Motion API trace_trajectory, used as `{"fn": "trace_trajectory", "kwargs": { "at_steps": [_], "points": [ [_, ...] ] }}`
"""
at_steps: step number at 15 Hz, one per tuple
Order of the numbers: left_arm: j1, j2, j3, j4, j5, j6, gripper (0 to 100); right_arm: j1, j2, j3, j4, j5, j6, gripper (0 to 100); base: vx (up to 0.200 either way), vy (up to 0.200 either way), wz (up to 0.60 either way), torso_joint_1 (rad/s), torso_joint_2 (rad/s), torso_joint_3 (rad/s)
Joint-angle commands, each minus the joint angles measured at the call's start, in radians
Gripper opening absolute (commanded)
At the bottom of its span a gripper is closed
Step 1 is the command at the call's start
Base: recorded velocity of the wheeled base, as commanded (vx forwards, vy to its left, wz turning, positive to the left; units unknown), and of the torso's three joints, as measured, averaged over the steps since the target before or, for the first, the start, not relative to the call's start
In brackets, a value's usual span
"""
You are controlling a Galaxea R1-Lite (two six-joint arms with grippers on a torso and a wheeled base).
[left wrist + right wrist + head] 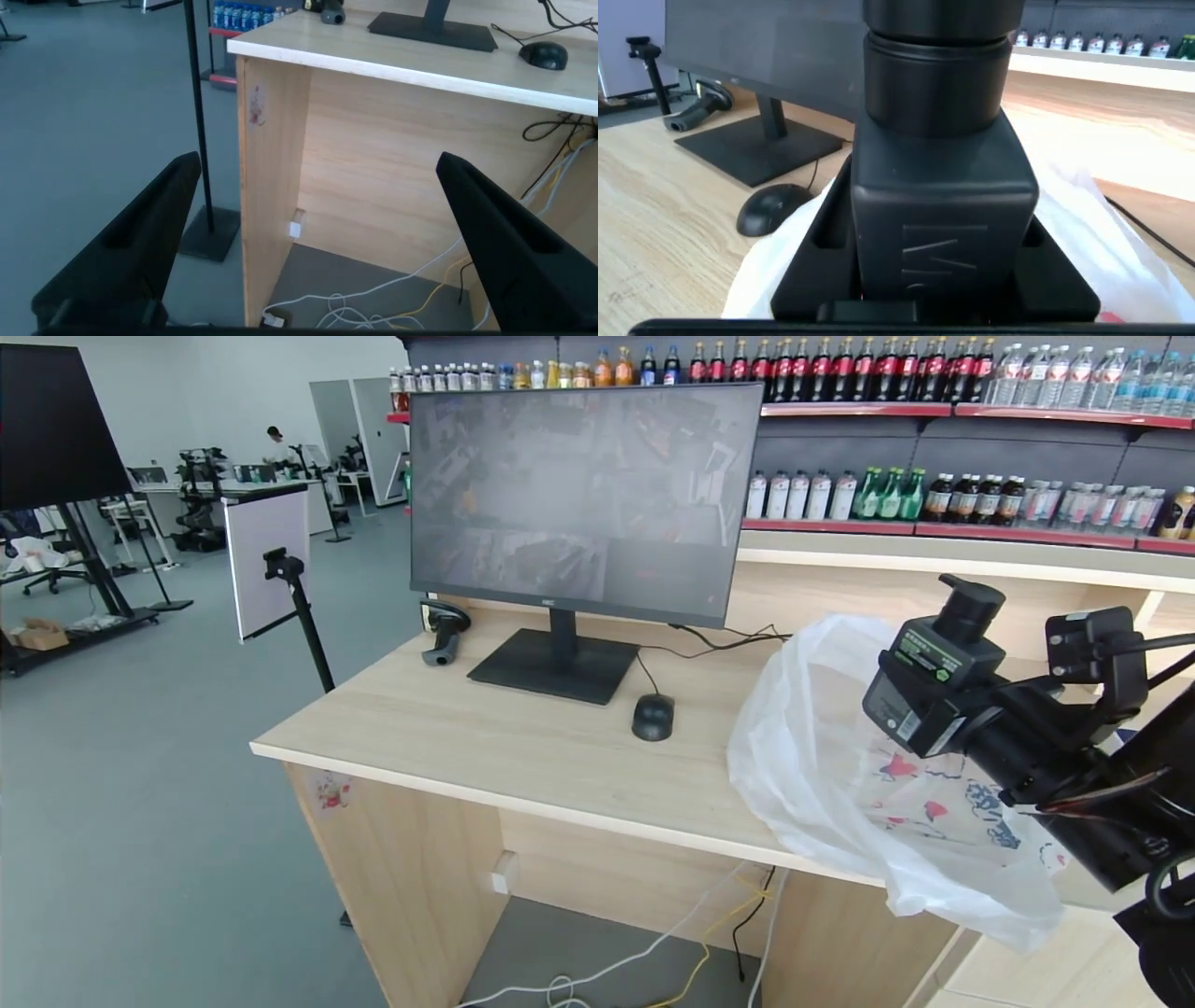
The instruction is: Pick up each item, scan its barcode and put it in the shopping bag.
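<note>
Bottle [934,677], black, square-bodied with a round cap: the item in hand.

Head view. Bottle clamped in the right end effector [980,728], tilted, and held above the shopping bag [840,775]. The bag is thin translucent plastic. It slumps at the right end of the table [523,737], with its lower part hanging over the front edge. The barcode scanner [442,633] lies at the far left of the table, well apart from the bottle. The monitor [579,495] and mouse [653,716] stand between the two. Drink shelves [840,409] line the wall behind.

Left wrist view. The left end effector [315,163] has its fingers spread wide with nothing between them. It hangs low in front of the table's side panel. A stand pole [194,93] and floor cables [374,303] are near.

Right wrist view. Fingers closed on both flanks of the bottle, cap pointing away, bag directly beneath.

Status, as judged. One item is lifted and poised over the bag, not yet released. Whether it was scanned cannot be told, nor what the bag holds. If scanning remains, the monitor and mouse sit in the path to the scanner.
</note>
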Motion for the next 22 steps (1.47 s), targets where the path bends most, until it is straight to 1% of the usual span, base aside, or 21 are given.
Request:
{"fn": "trace_trajectory", "kwargs": {
  "at_steps": [1,9,13,19,22],
  "points": [
    [0.001,0.000,0.000,0.002,0.000,0.000,100,0.001,0.049,-0.006,-0.002,0.000,0.000,0,0.000,0.000,0.00,0.000,0.00,0.000],
    [0.001,0.000,0.000,0.000,0.000,-0.001,100,0.012,0.155,-0.022,-0.002,0.000,0.000,0,0.000,0.000,0.00,0.000,0.00,0.000],
    [-0.001,0.000,0.000,0.000,0.000,-0.001,100,0.000,0.181,-0.022,-0.002,0.000,0.004,0,0.000,0.000,0.00,0.000,0.00,0.000],
    [0.001,0.000,0.000,0.000,0.002,-0.001,100,-0.020,0.261,-0.069,-0.002,0.000,0.004,0,0.000,0.000,0.00,0.000,0.00,0.000],
    [0.001,0.000,0.000,0.000,0.000,-0.001,100,-0.020,0.286,-0.118,-0.002,0.000,0.004,0,0.000,0.000,0.00,0.000,0.00,0.000]
  ]
}}
